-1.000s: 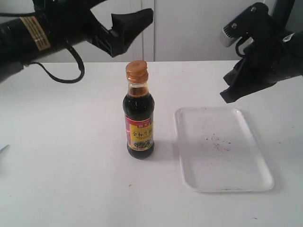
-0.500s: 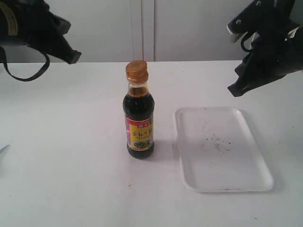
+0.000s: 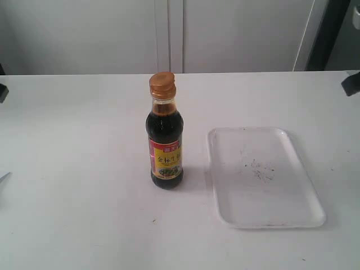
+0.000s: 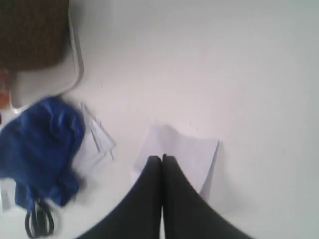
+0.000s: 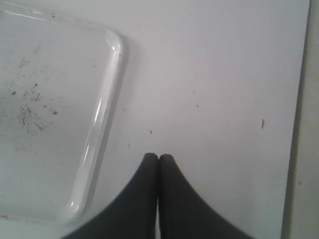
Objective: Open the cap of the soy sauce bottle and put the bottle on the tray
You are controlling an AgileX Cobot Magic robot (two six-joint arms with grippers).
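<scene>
**Exterior view.** We list one soy sauce bottle [image 3: 166, 140], upright near the middle of the table [image 3: 79, 169], with dark liquid up to the neck and its yellow and red label facing the camera. The cap [image 3: 162, 84] sits on the neck. We list one white tray [image 3: 230, 208], flat on the table just beside the bottle toward the table's right edge, not touching it, its surface flecked with dark specks.

**Left wrist view.** We list the left gripper [image 4: 161, 158], jaws pressed together and holding nothing, above a white paper sheet [image 4: 194, 149] on the table. Near it are a crumpled blue cloth [image 4: 42, 144], black looped handles [image 4: 37, 224] and a blurred brown item [image 4: 32, 35].

**Right wrist view.** We list the right gripper [image 5: 159, 156], jaws pressed together and empty, above the table just beside the tray's rounded corner
</scene>
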